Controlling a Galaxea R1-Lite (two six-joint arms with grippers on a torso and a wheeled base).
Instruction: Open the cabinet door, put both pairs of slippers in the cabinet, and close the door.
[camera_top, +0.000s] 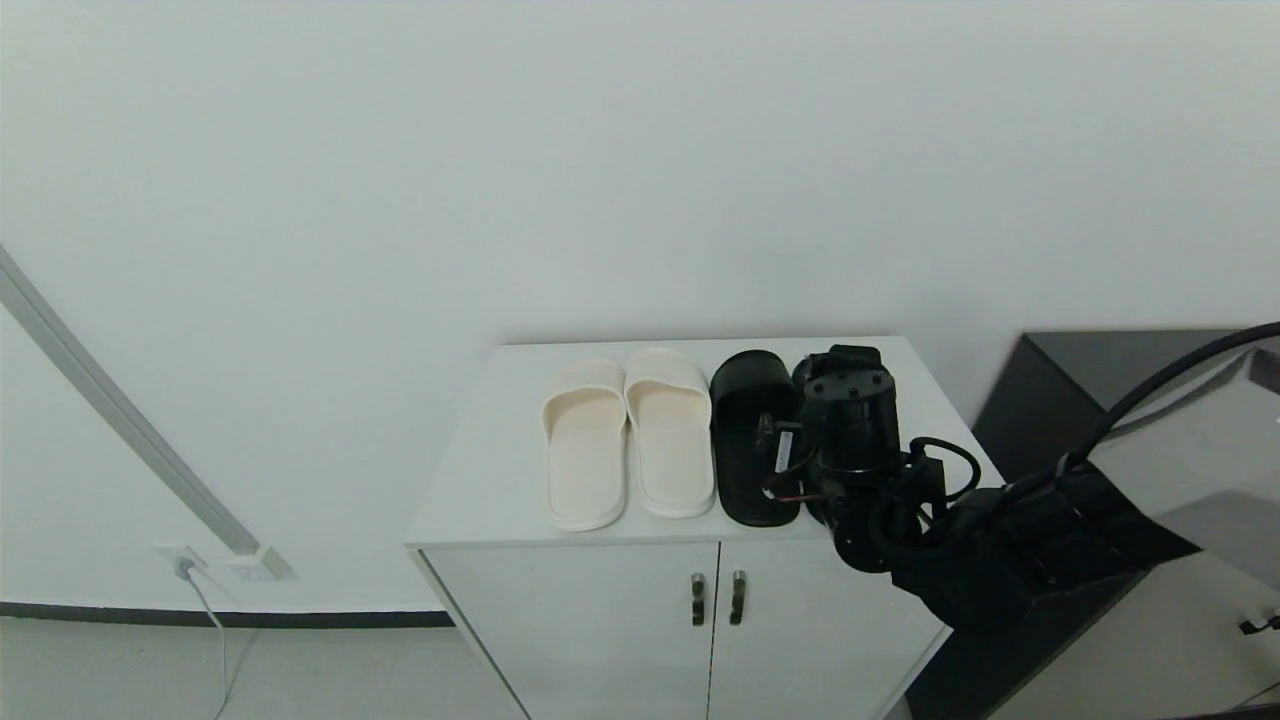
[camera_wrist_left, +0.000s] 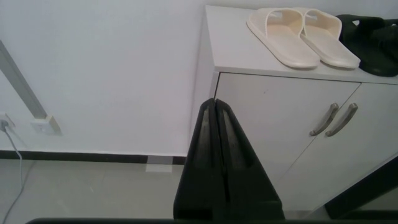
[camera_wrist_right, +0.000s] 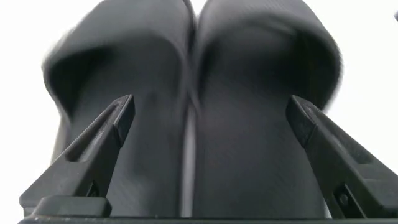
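A white cabinet (camera_top: 480, 490) stands against the wall with both doors closed, its two handles (camera_top: 717, 598) side by side at the middle. On its top lie a cream pair of slippers (camera_top: 628, 445) and, to their right, a black pair of slippers (camera_top: 748, 450). My right arm hangs over the black pair and covers the right-hand one. In the right wrist view my right gripper (camera_wrist_right: 211, 106) is open, its fingers spread to either side of the black slippers (camera_wrist_right: 249, 93). My left gripper (camera_wrist_left: 215, 102) is shut on nothing, in front of the cabinet (camera_wrist_left: 273, 106), a little above the height of its top.
A dark piece of furniture (camera_top: 1100, 370) stands right of the cabinet. A wall socket with a cable (camera_top: 185, 565) and a slanted wall conduit (camera_top: 110, 410) are at the left. Bare floor lies in front of the cabinet.
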